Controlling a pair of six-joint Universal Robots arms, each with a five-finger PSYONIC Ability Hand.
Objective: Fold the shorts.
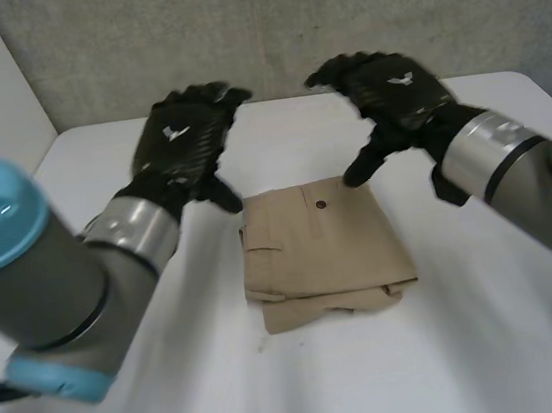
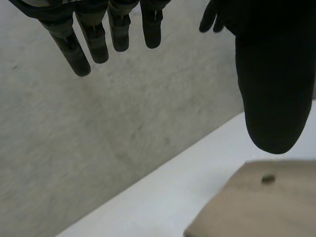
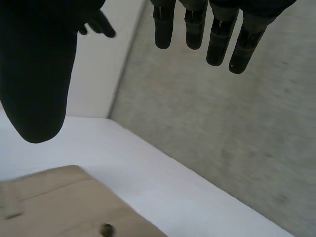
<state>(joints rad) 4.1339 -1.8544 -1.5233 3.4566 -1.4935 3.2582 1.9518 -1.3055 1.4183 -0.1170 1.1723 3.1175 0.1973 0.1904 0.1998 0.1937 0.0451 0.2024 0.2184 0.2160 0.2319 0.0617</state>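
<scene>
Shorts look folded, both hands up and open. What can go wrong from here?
1. The lower layer of the folded tan cloth shorts sticks out unevenly at the near edge, so the stack may slump open.
2. The black left hand and black right hand hover open by the far corners. A low pass might snag and unfold the cloth.

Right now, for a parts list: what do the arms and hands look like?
The left arm and right arm are grey with light-blue caps and silvery cuffs; left hand and right hand are black, each with a white mark.
</scene>
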